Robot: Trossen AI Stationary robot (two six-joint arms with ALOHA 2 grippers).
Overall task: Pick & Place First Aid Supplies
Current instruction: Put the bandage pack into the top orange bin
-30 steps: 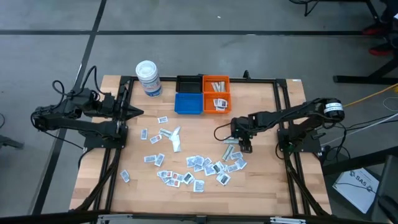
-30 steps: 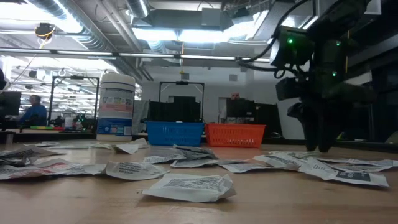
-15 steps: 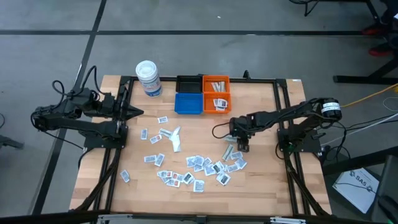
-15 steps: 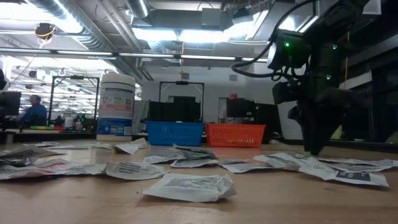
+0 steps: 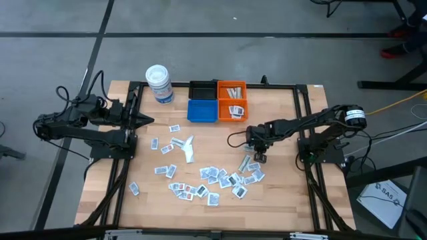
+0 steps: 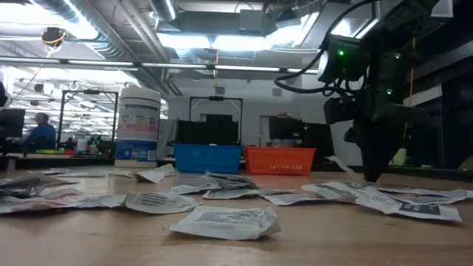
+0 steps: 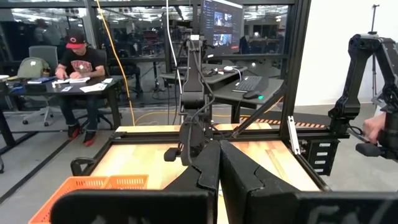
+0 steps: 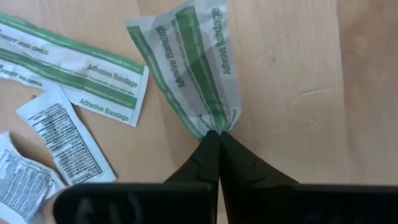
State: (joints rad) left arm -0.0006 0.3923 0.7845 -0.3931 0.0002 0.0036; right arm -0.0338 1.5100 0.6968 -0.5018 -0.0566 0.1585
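Observation:
The first aid supplies lie scattered flat on the wooden table, most of them near the middle and right. My right gripper points steeply down at the right side of the pile and is shut on a green-striped adhesive bandage strip. A second green-striped strip and white sachets lie flat beside it. My left gripper hangs shut and level over the table's left edge, holding nothing. My right gripper pinches one short end of the bandage strip between its two fingertips. The fingers come from above, pointing steeply down. The wrapper is gathered into creases at the pinch and fans out wider away from the fingers, over the table.
At the far middle stand a blue bin, an orange bin holding some packets, and a black bin. A white lidded tub stands at the far left. Bare wood lies along the near edge and right of my right gripper.
My right gripper has shut from half open onto the end of the bandage strip, rolling slightly at the wrist while staying in place. The strip's end has been gathered between the fingertips.

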